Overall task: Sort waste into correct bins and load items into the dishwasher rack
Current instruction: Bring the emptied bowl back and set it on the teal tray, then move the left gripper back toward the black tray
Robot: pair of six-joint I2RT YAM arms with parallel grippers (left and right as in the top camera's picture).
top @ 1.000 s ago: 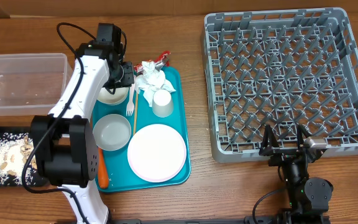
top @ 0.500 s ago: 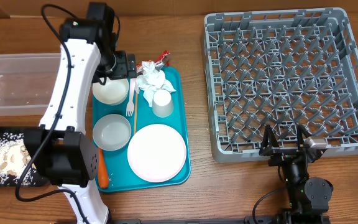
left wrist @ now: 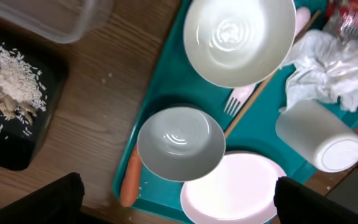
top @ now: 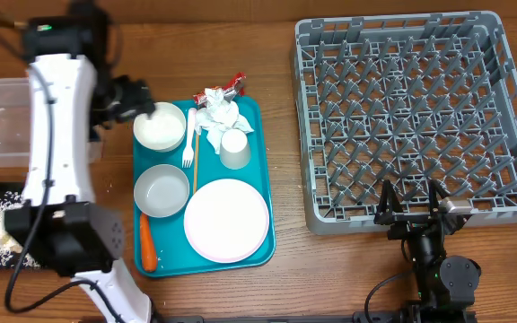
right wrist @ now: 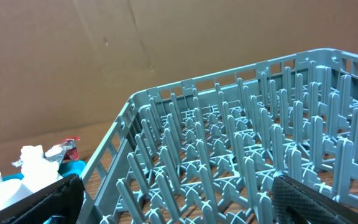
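Claw of left arm [top: 126,97] wide, empty

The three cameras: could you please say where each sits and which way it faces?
Overhead: above the table, looking straight down on teal tray and dishwasher rack; left arm and right tool show.
Left wrist: over the tray, looking down at two bowls and black tray; open left tool frames the bottom corners.
Right wrist: low by the rack, facing across its pegs to a cardboard wall; open right tool likewise.
Shared: crumpled napkin, in all three.
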